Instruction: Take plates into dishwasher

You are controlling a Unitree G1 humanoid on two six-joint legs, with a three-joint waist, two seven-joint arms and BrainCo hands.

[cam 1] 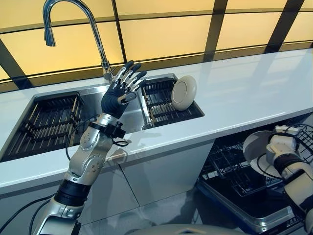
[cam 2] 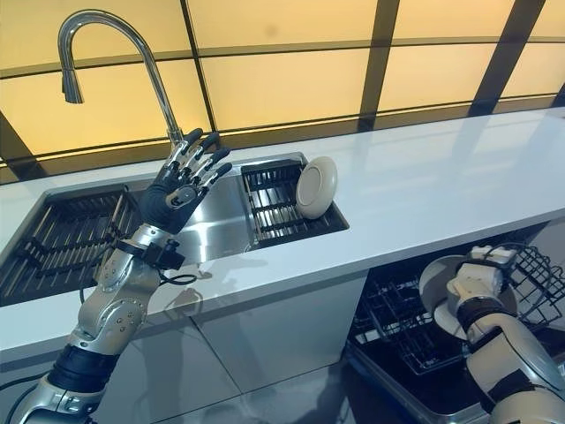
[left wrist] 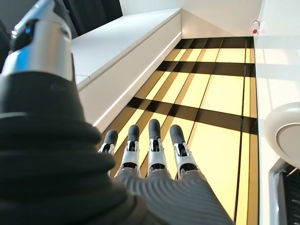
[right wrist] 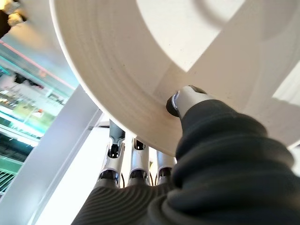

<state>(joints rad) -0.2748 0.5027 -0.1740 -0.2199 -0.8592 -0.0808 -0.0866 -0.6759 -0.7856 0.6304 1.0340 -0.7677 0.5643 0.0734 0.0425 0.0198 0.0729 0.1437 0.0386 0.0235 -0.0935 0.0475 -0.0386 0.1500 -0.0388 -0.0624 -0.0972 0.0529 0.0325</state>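
A cream plate [cam 1: 184, 92] stands on edge in the right sink rack [cam 1: 161, 105]; its rim also shows in the left wrist view as the plate [left wrist: 286, 133]. My left hand [cam 1: 123, 87] is raised over the sink's middle, left of that plate, fingers straight and spread, holding nothing. My right hand [cam 2: 477, 283] is low at the right over the open dishwasher rack [cam 2: 402, 331]. It grips a second white plate [right wrist: 154, 61], thumb [right wrist: 185, 101] pressed on its face and fingers behind its rim. That plate [cam 1: 255, 147] is tilted above the rack.
A chrome tap [cam 1: 73, 29] arches behind the sink. A dark rack fills the left basin [cam 1: 46, 122]. The white counter [cam 1: 244, 93] runs to the right. The dishwasher door and wire basket [cam 2: 538, 274] lie open below the counter's edge.
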